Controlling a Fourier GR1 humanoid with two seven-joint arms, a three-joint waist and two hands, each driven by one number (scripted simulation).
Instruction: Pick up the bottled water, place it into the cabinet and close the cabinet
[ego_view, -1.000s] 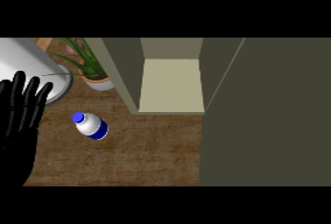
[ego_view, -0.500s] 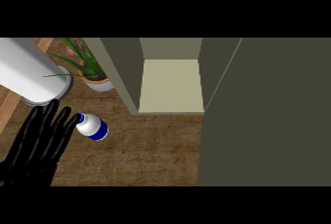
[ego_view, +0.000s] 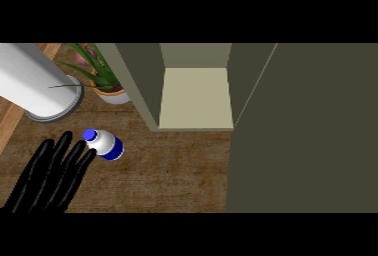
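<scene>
As we are scanning from the far left of the head view, we are seeing a strip of lighter wood along the counter's edge and, above it, a large white cylinder (ego_view: 37, 82) slanting down from the upper left corner, its grey-rimmed end resting low toward the counter (ego_view: 170, 175).

Below it, our left hand (ego_view: 52, 177) is coming in from the lower left corner. Its black fingers (ego_view: 80, 159) are lying straight and slightly spread, pointing up and to the right, and they are curling round nothing. The tips of the rightmost fingers are sitting just beside the bottled water (ego_view: 105, 143); we cannot tell whether they are touching it.

The bottled water is standing on the brown wooden counter, left of the cabinet's opening and below the plant. We are looking down on its blue cap, its white body and a blue band at its lower end. It is lying apart from the cabinet and outside it.

Just above and a little to the right, a potted plant (ego_view: 103, 80) is standing with long green leaves spreading over a pale pot, close against the cabinet's left wall.

Moving right, the cabinet (ego_view: 140, 85) is standing open, showing a pale shelf (ego_view: 196, 97) inside between olive-grey walls. Further right, the cabinet door (ego_view: 310, 130) is filling the right side of the view as a broad dark olive panel, swung open toward us.

Our right hand is not showing anywhere in this view.
</scene>
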